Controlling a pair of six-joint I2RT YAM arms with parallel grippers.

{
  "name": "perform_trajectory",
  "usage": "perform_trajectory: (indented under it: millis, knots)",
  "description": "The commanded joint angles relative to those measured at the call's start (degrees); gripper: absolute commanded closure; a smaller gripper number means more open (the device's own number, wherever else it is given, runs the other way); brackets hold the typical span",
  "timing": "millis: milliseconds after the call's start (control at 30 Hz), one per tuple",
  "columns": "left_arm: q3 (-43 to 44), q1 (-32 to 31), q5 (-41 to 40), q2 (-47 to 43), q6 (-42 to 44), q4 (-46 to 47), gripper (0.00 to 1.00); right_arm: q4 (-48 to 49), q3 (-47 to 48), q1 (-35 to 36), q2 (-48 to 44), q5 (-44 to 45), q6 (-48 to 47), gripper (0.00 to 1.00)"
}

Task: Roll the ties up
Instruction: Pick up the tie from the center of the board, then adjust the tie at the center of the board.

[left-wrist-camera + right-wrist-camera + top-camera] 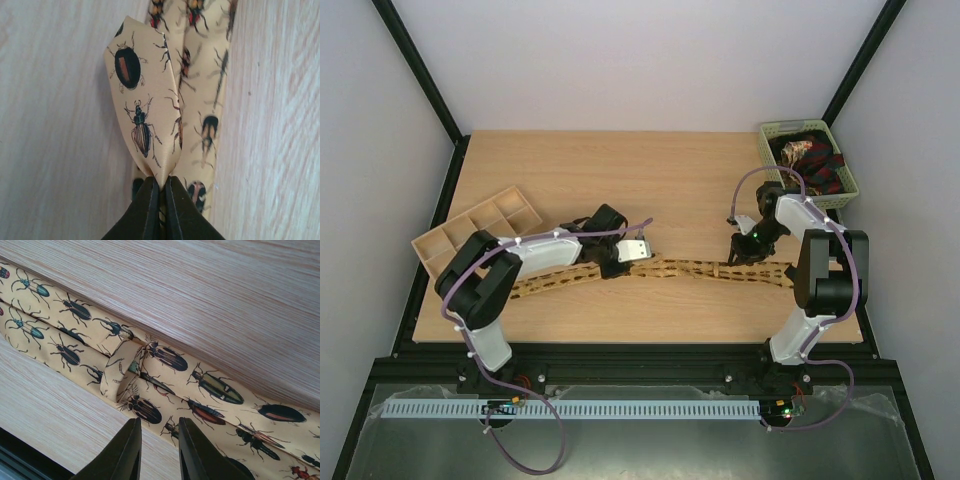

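A tan-yellow tie (pixel 700 270) printed with dark beetles lies left to right across the wooden table. My left gripper (pixel 613 266) is shut on a folded end of it. In the left wrist view the fabric (pixel 145 100) rises in a pinched fold from the closed jaws of the left gripper (pixel 161 187). My right gripper (pixel 735 256) hovers over the right part of the tie. In the right wrist view the right gripper (pixel 158 425) is open and empty, its jaws a little apart just above the tie's near edge (pixel 200 385), beside a small folded loop.
A green basket (pixel 772 137) at the back right holds other dark red and black ties (pixel 810 160). A wooden compartment tray (pixel 470 225) stands at the left edge. Purple cables run along both arms.
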Motion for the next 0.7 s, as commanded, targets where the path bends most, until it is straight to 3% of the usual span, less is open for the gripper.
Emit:
perform_trajectory:
  millis: [0,233,433,567,667]
  knots:
    - [-4.45,0.30,-0.07,-1.41,5.65,-1.10,0.98,-1.92,0.03,0.18,0.57,-0.14,0.39,0.78]
    - [-18.12,7.58,-2.03,-8.96,10.64,-6.24,0.98,-2.16,3.09,0.33,2.88,-2.81,0.95,0.78]
    - [-22.24,18.63,-0.65,-15.89,15.45,-14.71,0.98,-2.53,5.21,1.52,4.43,-4.52,1.08,0.78]
    - [-18.14,17.54,3.64,-23.39,14.45,-18.45,0.96,-3.43,5.52,1.76,4.36,-6.00,0.94,0.78]
    - [-11.25,13.10,3.69,-23.36,12.62,-19.30,0.94,-4.07,4.91,1.76,3.55,-7.08,0.54,0.78]
